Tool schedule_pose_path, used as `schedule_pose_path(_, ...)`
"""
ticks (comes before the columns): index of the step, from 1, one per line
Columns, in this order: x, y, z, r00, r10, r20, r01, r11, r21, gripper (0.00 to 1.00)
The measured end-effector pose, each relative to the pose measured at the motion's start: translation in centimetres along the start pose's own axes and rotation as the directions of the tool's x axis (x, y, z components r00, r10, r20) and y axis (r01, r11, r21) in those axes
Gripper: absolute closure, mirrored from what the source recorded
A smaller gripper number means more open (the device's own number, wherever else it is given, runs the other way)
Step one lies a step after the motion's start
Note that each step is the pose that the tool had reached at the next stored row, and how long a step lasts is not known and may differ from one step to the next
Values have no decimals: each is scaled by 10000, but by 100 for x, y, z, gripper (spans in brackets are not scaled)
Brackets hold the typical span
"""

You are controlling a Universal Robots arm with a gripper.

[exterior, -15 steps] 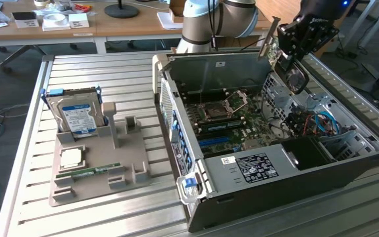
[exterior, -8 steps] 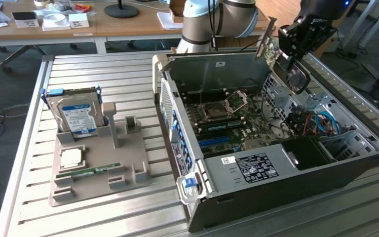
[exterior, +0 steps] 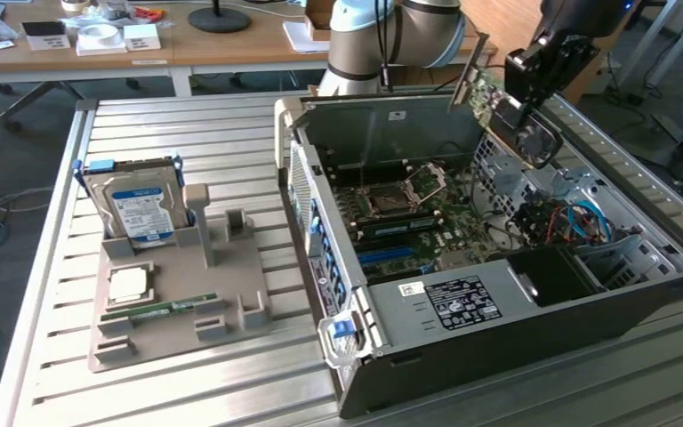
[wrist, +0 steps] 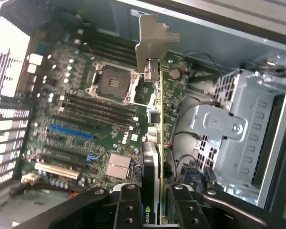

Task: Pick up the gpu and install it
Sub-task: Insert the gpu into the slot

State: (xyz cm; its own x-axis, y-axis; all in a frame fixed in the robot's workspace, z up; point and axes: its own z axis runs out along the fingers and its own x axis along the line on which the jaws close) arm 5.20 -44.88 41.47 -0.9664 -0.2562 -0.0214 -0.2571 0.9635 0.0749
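Over the case (exterior: 496, 356), gpu (wrist: 151, 162) tilted edgewise.

We view the slatted table (exterior: 140, 391) from high up, at an angle, looking down into the open computer case (exterior: 496, 356). The wrist camera hangs close above, along the graphics card (wrist: 151, 164), facing the motherboard (wrist: 76, 109) both views share.

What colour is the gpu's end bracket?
Plain silver-grey metal bracket on the gpu; clearest in wrist view.
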Motion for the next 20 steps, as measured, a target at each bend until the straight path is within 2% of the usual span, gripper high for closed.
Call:
schedule_pose_path(5,0,0,6,9960,-895,-66,895,9960,-23,73)
schedule_pose_path(10,0,-1,13,9836,-1800,-132,1800,9837,-51,73)
schedule_pose_path(13,0,-1,17,9724,-2327,-169,2326,9726,-70,73)
schedule_pose_path(15,0,-2,20,9629,-2690,-194,2689,9631,-85,73)
schedule_pose_path(20,1,-2,28,9345,-3551,-253,3549,9348,-125,73)
